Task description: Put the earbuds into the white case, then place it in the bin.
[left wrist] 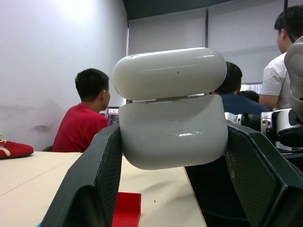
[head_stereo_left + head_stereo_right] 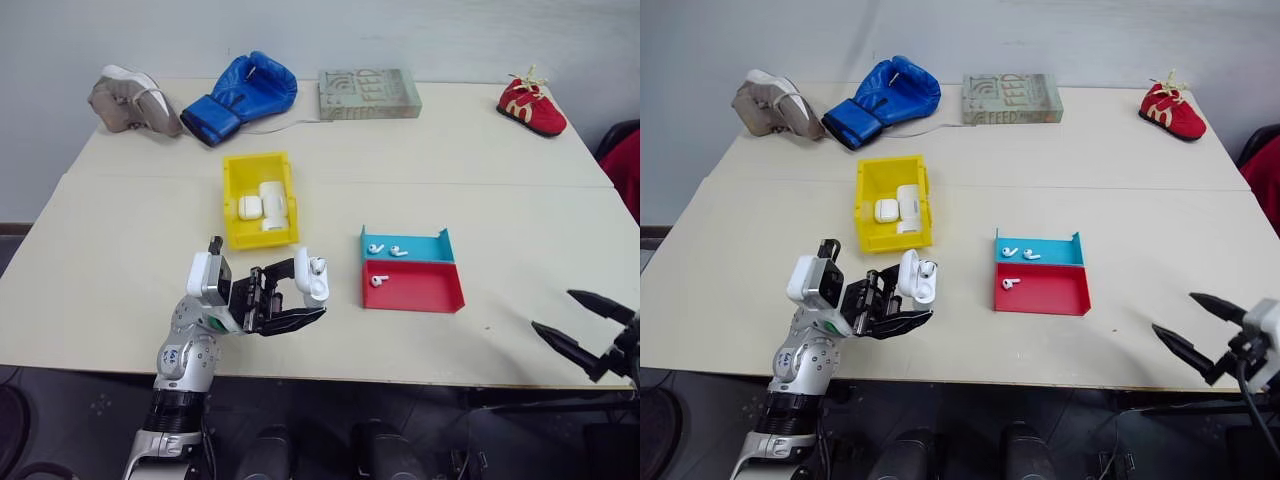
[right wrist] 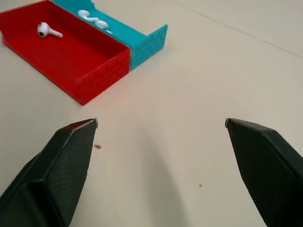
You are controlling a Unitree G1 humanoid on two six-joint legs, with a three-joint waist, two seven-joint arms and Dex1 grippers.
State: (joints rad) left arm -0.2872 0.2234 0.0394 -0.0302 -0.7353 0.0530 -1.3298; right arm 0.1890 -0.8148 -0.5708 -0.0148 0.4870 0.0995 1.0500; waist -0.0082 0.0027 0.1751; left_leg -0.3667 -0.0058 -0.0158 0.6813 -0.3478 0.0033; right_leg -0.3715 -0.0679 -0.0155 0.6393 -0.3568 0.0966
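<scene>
The white case (image 2: 314,279), lid open, sits clamped between the fingers of the left gripper (image 2: 297,291) above the table's (image 2: 120,250) near edge, between the yellow bin (image 2: 260,200) and the blue-and-red tray (image 2: 412,272) with three earbuds (image 2: 379,281), while the right gripper (image 2: 580,327) hangs wide open and empty.

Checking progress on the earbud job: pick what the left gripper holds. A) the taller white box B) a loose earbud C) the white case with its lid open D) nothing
C: the left gripper is shut on the white case, whose lid stands flipped up, held above the table in front of the bin.
</scene>
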